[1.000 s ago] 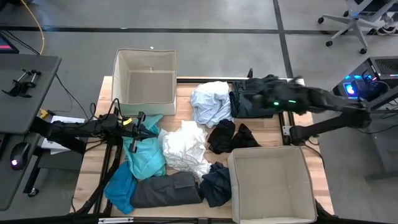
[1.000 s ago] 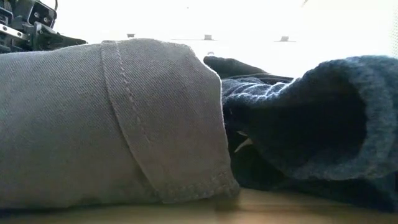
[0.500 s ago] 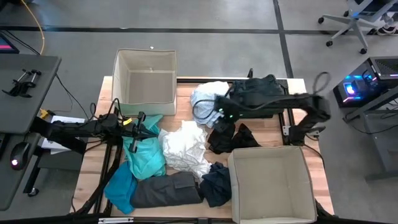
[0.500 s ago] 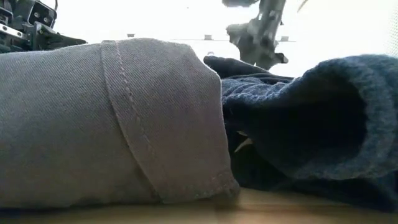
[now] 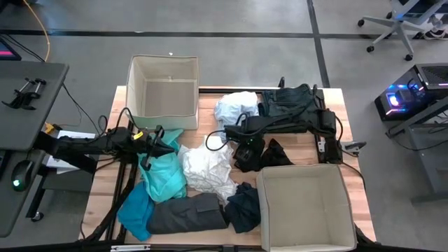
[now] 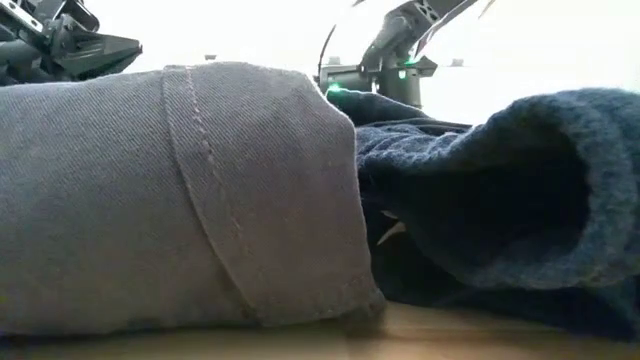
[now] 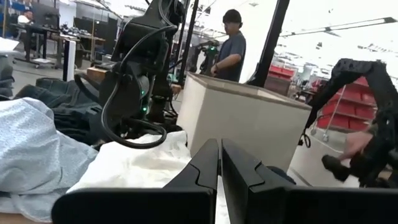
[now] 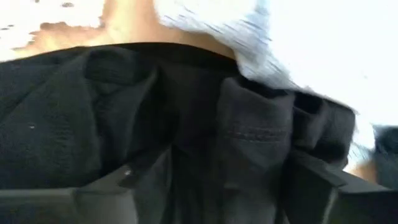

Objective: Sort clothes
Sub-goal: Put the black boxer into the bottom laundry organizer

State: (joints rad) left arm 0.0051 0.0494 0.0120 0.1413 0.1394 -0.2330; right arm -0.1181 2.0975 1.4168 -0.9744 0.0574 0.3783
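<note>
The wooden table [image 5: 358, 210] carries 2 beige bins [image 5: 162, 87] and scattered clothes [image 5: 207, 168].

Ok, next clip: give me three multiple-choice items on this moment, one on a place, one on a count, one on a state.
1. Where is the right tool?
A. over the black garment mid-table
B. inside the near bin
C. over the grey trousers

2. How many beige bins are on the table?
A. one
B. two
C. three

3. How does the left tool stand?
A. wide open
B. shut, nothing between its fingers
C. shut on a white shirt

Key: 1 A, the high view puts the right tool above the black garment, and black folds fill its wrist view. 2 B, one far bin at the left and one near bin at the right. 3 B, the left wrist view shows the two fingers pressed together with nothing between them.
</note>
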